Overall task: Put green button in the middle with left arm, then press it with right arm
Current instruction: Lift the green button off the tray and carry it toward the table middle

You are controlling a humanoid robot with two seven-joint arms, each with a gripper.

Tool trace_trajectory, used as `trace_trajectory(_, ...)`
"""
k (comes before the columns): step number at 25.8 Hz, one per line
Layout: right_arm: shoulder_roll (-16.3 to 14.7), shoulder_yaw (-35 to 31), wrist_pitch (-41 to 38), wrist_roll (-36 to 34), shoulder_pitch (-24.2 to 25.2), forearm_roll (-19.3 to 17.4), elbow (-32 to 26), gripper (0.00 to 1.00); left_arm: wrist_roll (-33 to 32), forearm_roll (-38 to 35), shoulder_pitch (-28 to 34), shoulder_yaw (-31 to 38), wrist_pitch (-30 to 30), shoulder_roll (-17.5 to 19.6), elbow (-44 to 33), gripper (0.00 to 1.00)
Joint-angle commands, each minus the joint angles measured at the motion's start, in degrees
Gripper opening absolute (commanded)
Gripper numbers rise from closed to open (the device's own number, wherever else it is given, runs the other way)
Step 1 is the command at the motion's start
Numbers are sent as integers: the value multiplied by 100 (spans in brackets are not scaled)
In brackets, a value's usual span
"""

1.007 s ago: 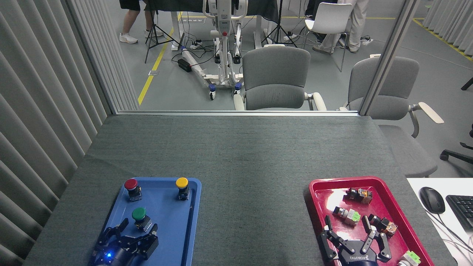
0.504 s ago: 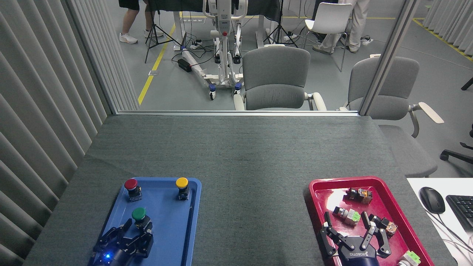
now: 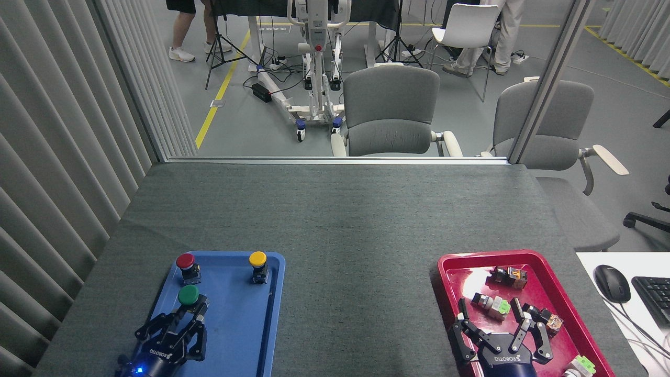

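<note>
The green button (image 3: 188, 295) is over the blue tray (image 3: 235, 324), just below the red-capped button (image 3: 185, 261). My left gripper (image 3: 191, 312), black with a blue light at its wrist, comes in from the bottom edge and its fingers are shut on the green button's dark base. The cap shows above the fingertips. My right gripper (image 3: 489, 317), lettered ROBOTIQ, hovers open over the red tray (image 3: 492, 255) with nothing between its fingers. The middle (image 3: 361, 293) is a bare stretch of dark grey cloth between the two trays.
A yellow-capped button (image 3: 257, 258) stands at the blue tray's far right corner. Several small switch parts (image 3: 492, 306) lie in the red tray. A mouse (image 3: 611, 283) and a keyboard (image 3: 654, 298) lie on a white desk to the right. Slatted panels line the left side.
My left gripper's fingers have closed on the green button's base, and the button has shifted a little left and away, towards the red-capped one. The right gripper has barely moved.
</note>
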Motion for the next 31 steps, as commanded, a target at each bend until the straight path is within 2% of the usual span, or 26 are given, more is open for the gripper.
trace_trajectory(1,-20,-1,5,1,9,1,-2,100,689,34,124,-67,-332,172,-326,0)
trace_trajectory(8,-20,-1,-4,-8,27,1,-2,100,618,16,36,-648,-490,-47,-388,0)
trace_trajectory(12,-11,-9,-4,-8,71,1,-2,100,434,16,-483,-1096,-508,-232,-309,0)
trace_trajectory(16,-29,-80,-13,-8,71,-17,-2,100,197,-71,-746,-1298,-508,-838,174,0)
trace_trajectory(19,-20,-80,-4,-8,71,-17,-2,100,4,-115,-1045,-1658,-517,-953,517,0)
trace_trajectory(21,-11,-80,5,-8,79,-17,7,100,-638,-194,-1326,-1887,-561,-997,570,0)
trace_trajectory(23,-11,-71,-4,-8,88,-17,7,100,-1008,-194,-1476,-1922,-578,-1208,588,0)
trace_trajectory(28,15,-71,5,1,88,-17,16,100,-1148,-89,-2082,-2221,-622,-1533,1414,0)
trace_trajectory(31,42,-71,23,1,97,-8,16,100,-1148,-63,-2170,-2256,-701,-1629,1607,0)
